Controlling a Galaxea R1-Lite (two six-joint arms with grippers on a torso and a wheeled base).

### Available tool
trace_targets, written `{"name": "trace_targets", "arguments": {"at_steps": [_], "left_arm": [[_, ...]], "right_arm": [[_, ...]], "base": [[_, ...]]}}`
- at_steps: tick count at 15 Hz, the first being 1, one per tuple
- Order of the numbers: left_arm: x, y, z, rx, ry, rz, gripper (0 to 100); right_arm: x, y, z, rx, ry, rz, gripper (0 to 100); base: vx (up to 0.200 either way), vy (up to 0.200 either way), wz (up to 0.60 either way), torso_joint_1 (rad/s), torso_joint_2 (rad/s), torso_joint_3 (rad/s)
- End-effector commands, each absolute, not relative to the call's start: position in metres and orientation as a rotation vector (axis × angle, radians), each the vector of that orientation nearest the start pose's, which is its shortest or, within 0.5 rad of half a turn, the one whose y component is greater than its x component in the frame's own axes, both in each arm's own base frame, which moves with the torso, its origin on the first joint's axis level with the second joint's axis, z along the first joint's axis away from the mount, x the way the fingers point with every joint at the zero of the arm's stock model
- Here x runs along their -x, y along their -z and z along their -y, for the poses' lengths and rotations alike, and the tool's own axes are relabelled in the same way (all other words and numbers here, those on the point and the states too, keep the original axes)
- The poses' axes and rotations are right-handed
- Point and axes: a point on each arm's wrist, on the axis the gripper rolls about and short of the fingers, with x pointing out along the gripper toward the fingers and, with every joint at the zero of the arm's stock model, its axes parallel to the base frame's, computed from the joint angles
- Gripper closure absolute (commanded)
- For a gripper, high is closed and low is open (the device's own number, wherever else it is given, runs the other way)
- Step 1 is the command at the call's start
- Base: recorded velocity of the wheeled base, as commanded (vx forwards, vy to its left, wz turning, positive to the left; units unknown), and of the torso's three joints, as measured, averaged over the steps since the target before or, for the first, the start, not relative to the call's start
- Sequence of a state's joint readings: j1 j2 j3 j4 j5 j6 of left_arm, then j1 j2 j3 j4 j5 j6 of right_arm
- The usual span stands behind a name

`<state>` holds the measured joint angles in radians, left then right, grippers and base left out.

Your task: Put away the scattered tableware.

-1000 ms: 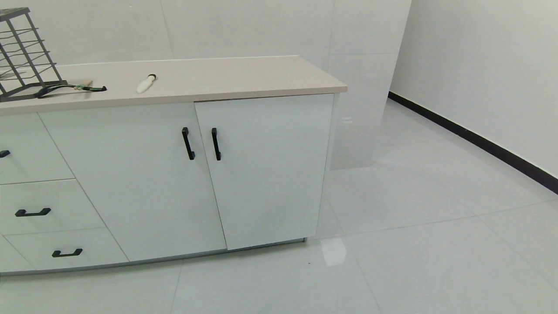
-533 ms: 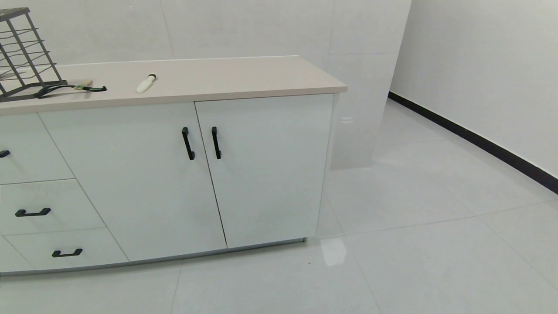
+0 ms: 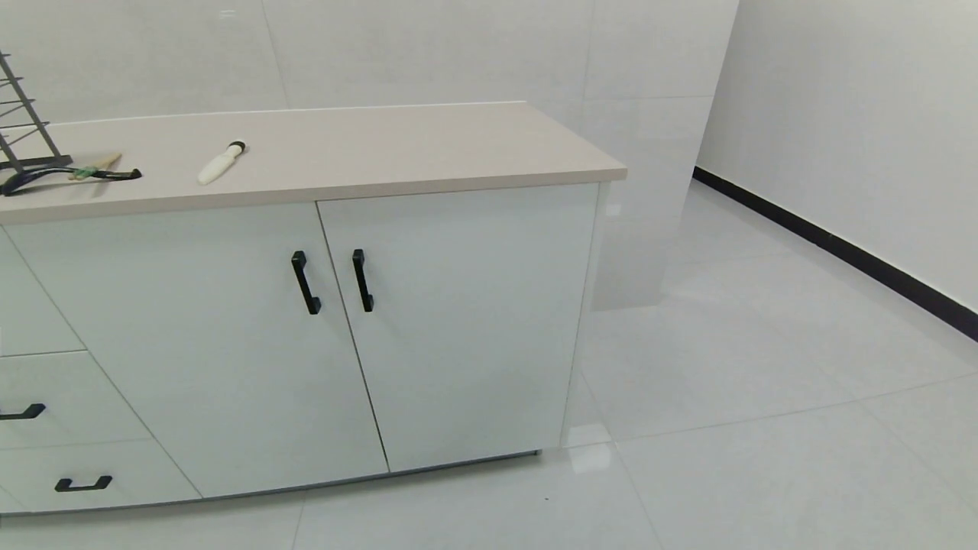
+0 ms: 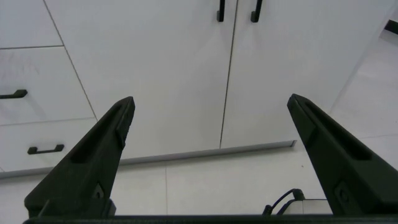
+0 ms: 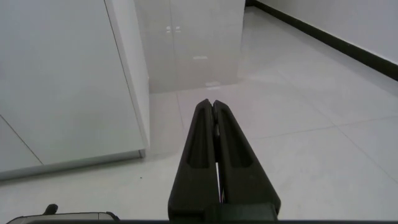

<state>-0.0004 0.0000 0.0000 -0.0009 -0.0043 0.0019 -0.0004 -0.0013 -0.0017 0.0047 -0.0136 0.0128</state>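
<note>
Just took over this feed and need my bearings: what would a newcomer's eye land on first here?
The white cabinet with its pair of black handles stands in the middle of the head view. On its beige countertop, towards the left, lie a white-handled utensil and a black tool beside a wire rack. The left gripper is open, the right gripper shut, both empty.

White-handled utensil (image 3: 221,163) and dark utensils (image 3: 72,175) lie apart on the countertop (image 3: 397,145)
</note>
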Motion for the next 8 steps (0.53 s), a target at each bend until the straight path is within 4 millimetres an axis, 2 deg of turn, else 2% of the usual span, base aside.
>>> {"name": "trace_targets", "arguments": {"at_steps": [1,4,8], "left_arm": [[0.0228,-0.0756,0.0001,0.000,0.003,0.002,0],[0.0228,-0.0756,0.0001,0.000,0.003,0.002,0],[0.0228,-0.0756,0.0001,0.002,0.003,0.002,0]], "right_arm": [[0.0229,-0.0756,0.0002,-0.011,0.011,-0.001,100],[0.0229,-0.0756,0.0003,-0.009,0.014,-0.001,100],[0.0229,-0.0756,0.0003,-0.009,0.018,-0.001,100]], "base": [[0.000,0.000,0.00,0.000,0.00,0.000],[0.000,0.000,0.00,0.000,0.00,0.000],[0.000,0.000,0.60,0.002,0.00,0.002]]}}
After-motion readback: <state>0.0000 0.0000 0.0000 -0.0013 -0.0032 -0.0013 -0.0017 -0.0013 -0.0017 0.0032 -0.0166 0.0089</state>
